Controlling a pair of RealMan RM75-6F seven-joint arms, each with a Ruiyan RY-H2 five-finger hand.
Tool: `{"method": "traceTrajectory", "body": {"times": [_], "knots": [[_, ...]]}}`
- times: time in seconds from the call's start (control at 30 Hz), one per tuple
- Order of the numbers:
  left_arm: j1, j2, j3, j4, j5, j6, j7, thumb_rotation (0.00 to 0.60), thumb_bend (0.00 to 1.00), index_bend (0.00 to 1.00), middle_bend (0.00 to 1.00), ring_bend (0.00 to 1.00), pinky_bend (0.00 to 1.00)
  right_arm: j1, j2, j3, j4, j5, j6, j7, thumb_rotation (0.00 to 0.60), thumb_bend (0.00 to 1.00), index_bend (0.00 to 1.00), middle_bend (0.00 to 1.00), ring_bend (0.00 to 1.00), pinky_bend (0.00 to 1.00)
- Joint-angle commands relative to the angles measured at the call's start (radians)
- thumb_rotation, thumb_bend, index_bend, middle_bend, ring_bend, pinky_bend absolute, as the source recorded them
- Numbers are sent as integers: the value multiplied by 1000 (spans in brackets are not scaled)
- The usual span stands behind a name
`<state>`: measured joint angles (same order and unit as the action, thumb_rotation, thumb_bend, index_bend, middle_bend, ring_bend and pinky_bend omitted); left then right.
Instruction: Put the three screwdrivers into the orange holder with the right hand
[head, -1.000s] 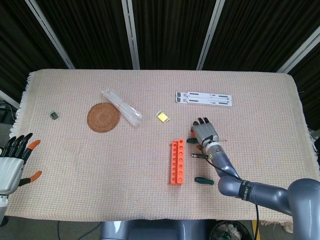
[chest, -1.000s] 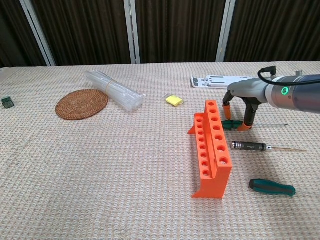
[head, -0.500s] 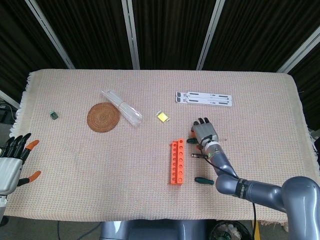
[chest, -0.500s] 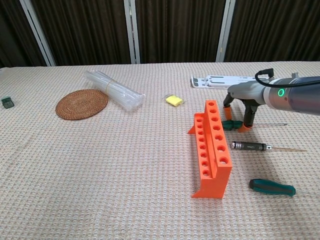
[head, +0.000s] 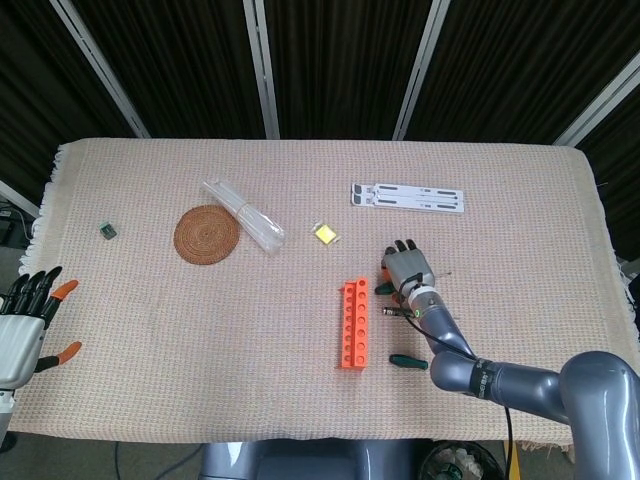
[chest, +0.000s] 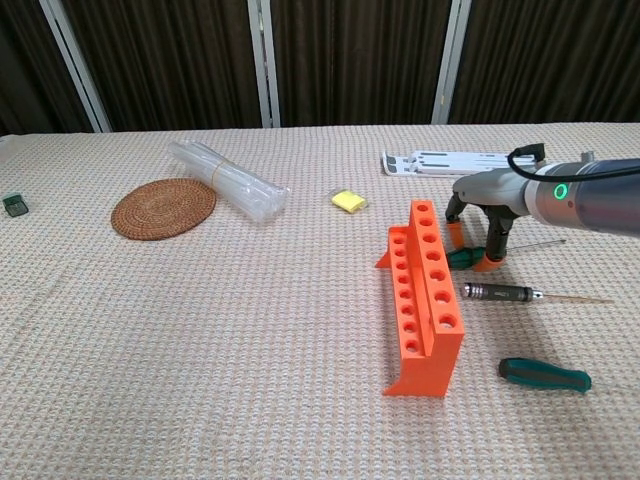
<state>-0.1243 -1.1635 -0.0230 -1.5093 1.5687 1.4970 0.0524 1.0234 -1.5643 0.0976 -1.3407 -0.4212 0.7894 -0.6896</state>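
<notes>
So, step 1 of 3: none of the screwdrivers is in yet. Biggest first: tabletop (head: 520, 180) w/ its woven cloth, then the right arm coming in from about 5 o'clock. The orange holder (chest: 424, 296) stands upright near centre-right, every hole that shows is empty.

Right hand (chest: 486, 205) sits at roughly 3 o'clock of the holder's far end, arched over the green screwdriver (chest: 462, 257). Its orange-tipped fingers (chest: 491, 262) are planted either side of the handle, curled down around it. Whether they really pinch it or only bracket it I can't tell; the tool lies flat on the cloth, not lifted.

Left hand (head: 22, 325) is off at the 8 o'clock edge of the tabletop, fingers spread, holding nothing.

Other two tools: dark metal screwdriver (chest: 505, 293) just beside the holder at 3 o'clock, and a second green-handled screwdriver (chest: 545, 375) nearer the front, approx 4 o'clock.

Next, prob.: tighten the pinch, lift, tip the tool shaft-down and line it up over a hole. Holes are narrow, so alignment matters, and the holder could get knocked since the hand works so near it.
</notes>
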Motion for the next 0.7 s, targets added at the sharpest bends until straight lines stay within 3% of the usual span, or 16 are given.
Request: {"method": "traceTrajectory", "body": {"times": [0.03,0.37,0.57,0.7], "knots": [[0,0,1,0,-1,-1,0,600,143,157,0,0,0,0,-6,-1,10,1,-2,6,600,211,504,160,0,0],[-1,4,1,-1,1,-2,-6,600,142,158,0,0,0,-13,-20,-1,54,4,-21,50,600,370,545,183,0,0],[-1,5,1,-2,4,2,-7,600,143,158,0,0,0,-47,32,41,9,-35,-38,150,600,404,551,188,0,0],[-2,7,0,-5,4,3,-6,600,142,158,0,0,0,-91,112,99,-71,-80,-65,277,600,411,558,191,0,0]]}}
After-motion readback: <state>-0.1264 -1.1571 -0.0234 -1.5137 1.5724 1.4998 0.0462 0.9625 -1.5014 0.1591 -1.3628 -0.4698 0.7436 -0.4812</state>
